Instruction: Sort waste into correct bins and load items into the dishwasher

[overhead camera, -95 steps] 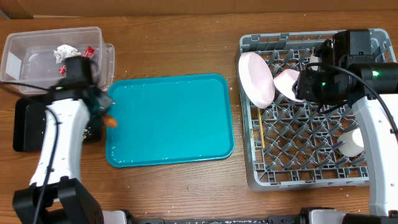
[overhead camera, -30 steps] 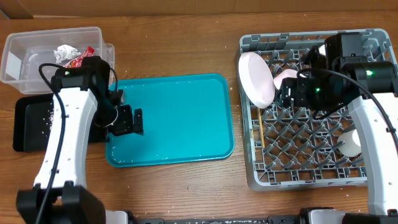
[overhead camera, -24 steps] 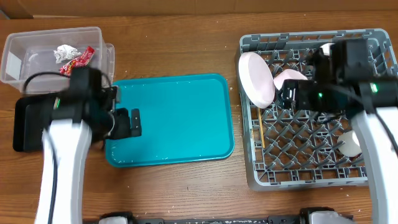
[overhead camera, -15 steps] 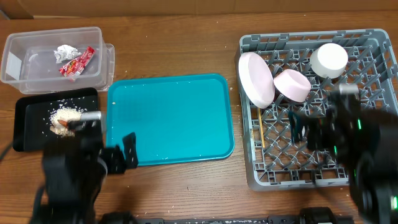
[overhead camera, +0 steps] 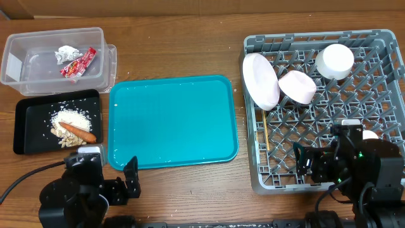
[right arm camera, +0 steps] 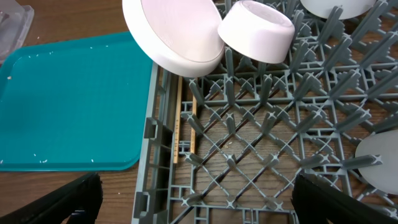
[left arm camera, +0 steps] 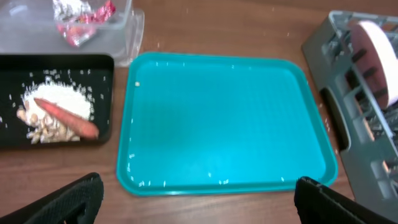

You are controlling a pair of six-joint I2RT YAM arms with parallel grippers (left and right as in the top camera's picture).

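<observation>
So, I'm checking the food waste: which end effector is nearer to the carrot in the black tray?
Left. The left end effector is a short way off, robot-side of the carrot; the right end effector is far across the teal tray, over the dish rack.

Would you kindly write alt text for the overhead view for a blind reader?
A teal tray lies mid-table; right of it a grey dish rack holds white dishes; left of it, a clear tub with a red wrapper and a black tray with rice and a carrot.
</observation>
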